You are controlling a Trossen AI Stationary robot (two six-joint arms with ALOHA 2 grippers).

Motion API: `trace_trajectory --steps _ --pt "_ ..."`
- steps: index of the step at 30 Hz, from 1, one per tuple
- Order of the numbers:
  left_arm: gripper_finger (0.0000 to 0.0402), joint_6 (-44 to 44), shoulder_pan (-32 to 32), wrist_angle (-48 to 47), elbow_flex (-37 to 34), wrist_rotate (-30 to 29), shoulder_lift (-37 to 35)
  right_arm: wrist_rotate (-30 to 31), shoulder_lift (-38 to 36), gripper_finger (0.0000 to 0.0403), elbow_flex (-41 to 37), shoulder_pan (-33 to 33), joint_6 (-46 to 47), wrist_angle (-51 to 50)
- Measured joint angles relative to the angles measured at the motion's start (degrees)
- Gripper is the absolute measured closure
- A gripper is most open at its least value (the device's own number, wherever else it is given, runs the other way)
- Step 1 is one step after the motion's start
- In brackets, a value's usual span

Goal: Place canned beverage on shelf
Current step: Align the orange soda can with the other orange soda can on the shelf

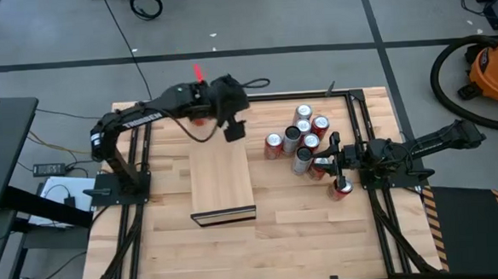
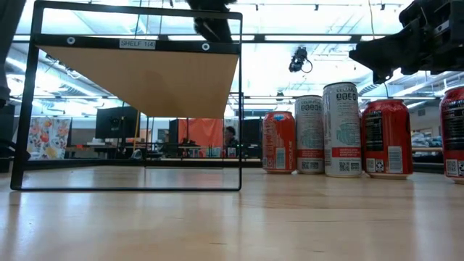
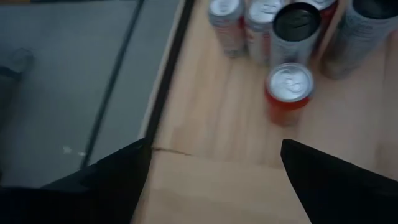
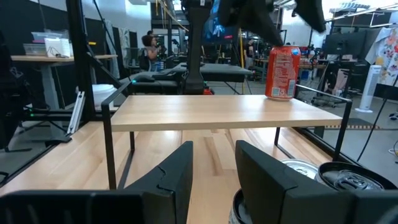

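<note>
- Above the far end of the shelf (image 1: 221, 177) hangs the left tool (image 1: 234, 130), with its two fingers (image 3: 112, 180) spread wide and nothing between them.
- Just behind that tool, a red can (image 4: 282, 72) stands upright on the shelf, near the far edge. The tool does not touch it.
- Off to the side of the left tool, more cans (image 1: 300, 139) stand close together on the worktop (image 1: 305, 230). Some are red and some are silver.
- From the left tool's own camera, one red can (image 3: 289, 92) stands nearest, past the edge of the shelf board.
- Over at the other side, the right tool (image 1: 329, 161) sits above the group of cans, pointing at the shelf.
- Its fingers (image 4: 177, 171) are close together with a small gap, and nothing is pinched in that gap.
- Right beside the right tool, one red can (image 1: 344, 187) stands a bit apart from the rest.
- The shelf is a pale wood board on a thin black frame (image 2: 240, 109).
</note>
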Motion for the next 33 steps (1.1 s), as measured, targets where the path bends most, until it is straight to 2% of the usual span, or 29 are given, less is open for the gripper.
trace_trajectory --steps 5,11,20,26,33 --pt "0.0033 -1.2 -1.6 3.7 0.0 2.4 5.7 0.0 0.0 0.0273 0.0 0.0 -0.2 0.0" --pt "0.0033 1.1 -2.2 9.2 0.0 6.2 11.1 0.0 0.0 0.0273 0.0 0.0 -0.4 0.0" --pt "0.0033 2.6 -2.4 19.5 0.0 5.2 16.4 0.0 0.0 0.0273 0.0 0.0 -0.8 -0.6" --pt "0.0033 0.2 -1.6 17.9 -0.1 1.2 17.8 0.0 0.4 0.0273 0.0 0.0 -0.9 -0.7" --pt "0.0033 -2.0 -1.1 17.2 0.0 1.2 18.2 0.0 0.5 0.0273 0.0 0.0 -0.8 -0.3"
